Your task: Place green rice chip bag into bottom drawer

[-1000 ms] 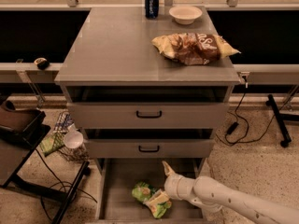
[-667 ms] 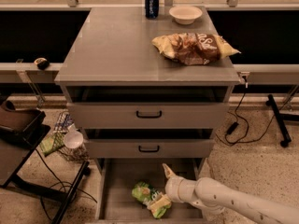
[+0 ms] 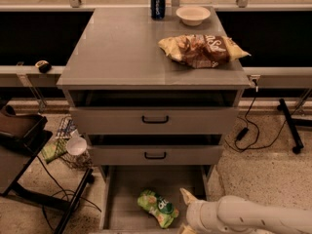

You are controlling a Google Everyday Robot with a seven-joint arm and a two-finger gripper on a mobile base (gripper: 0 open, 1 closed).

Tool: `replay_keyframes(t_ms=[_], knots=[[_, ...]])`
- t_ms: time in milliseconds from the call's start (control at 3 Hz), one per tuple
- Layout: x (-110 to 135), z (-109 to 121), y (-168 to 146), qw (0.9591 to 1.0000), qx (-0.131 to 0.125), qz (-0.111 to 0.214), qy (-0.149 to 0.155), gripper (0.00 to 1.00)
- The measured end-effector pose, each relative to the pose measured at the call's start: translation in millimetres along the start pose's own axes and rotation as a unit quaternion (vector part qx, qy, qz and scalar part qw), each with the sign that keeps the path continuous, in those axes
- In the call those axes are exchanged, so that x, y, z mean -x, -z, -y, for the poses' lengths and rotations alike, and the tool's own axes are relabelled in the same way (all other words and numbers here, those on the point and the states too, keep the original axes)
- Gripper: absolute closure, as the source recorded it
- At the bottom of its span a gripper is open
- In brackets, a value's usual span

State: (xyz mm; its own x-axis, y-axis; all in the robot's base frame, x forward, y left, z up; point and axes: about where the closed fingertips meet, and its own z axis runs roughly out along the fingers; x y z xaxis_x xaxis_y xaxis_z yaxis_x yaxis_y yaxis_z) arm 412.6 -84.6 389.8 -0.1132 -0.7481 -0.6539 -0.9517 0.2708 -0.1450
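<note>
The green rice chip bag (image 3: 157, 208) lies flat on the floor of the bottom drawer (image 3: 134, 185), which is pulled out below the two upper drawers. My gripper (image 3: 185, 211) is at the drawer's front right, just right of the bag. Its fingers are spread open and hold nothing; one pale fingertip (image 3: 186, 196) points up and back, a little apart from the bag's right end. The white arm (image 3: 253, 216) comes in from the lower right.
A brown-and-yellow chip bag (image 3: 202, 49), a blue can (image 3: 157, 3) and a white bowl (image 3: 193, 14) stand on the cabinet top (image 3: 117, 48). A wire basket with a cup (image 3: 73, 146) and a black stand (image 3: 22, 145) are at the left. Cables (image 3: 243, 130) lie at the right.
The gripper has moved away from the green bag and drawn back to the right. The bag now lies on its own in the bottom drawer.
</note>
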Motion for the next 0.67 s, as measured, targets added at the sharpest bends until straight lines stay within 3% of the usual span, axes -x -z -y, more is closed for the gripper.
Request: replay_keyframes(t_ms=[333,667], knots=[[-18,-48,59,0.9981,0.018,-0.059,-0.009,0.0],[-43,-76,113,0.9886,0.002,-0.133,-0.071,0.0]])
